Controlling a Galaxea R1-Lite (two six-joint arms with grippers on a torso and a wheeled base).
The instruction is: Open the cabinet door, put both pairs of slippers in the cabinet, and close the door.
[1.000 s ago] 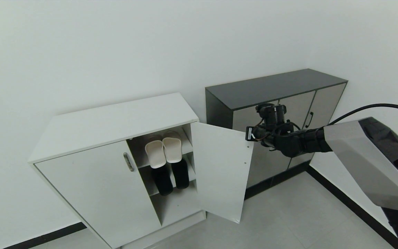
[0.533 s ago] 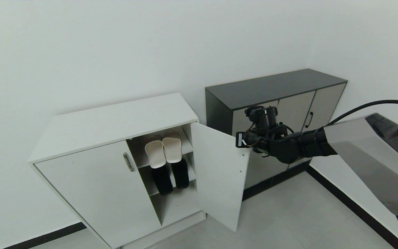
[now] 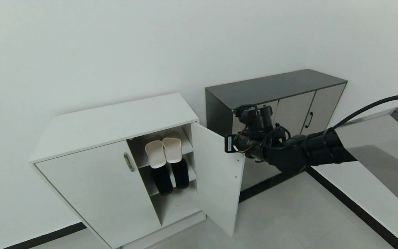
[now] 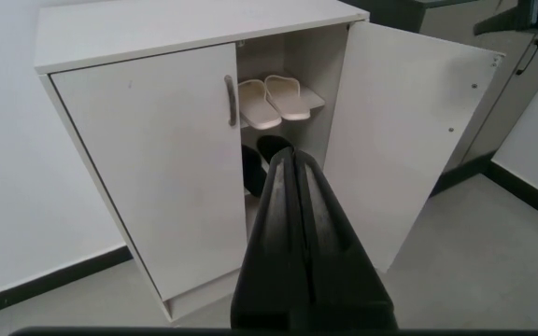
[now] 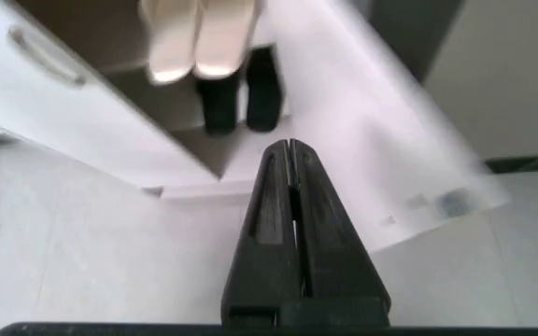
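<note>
Push to close: right tool [image 3: 229, 144] pinched together, empty.
White slippers [image 3: 163, 152] and black slippers [image 3: 171, 176] lie shelved in the cabinet [image 3: 116, 119]; press near the free edge of the half-open door [image 3: 216, 173], following its arc so the tool doesn't slide off.

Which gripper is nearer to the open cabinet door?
Right. The right gripper is at the free edge of the open cabinet door, near its top; the left gripper is out in front of the cabinet, apart from the door.

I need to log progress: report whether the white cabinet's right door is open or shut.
Open. The white cabinet door stands swung out at an angle, exposing the cream slippers and black slippers inside.
</note>
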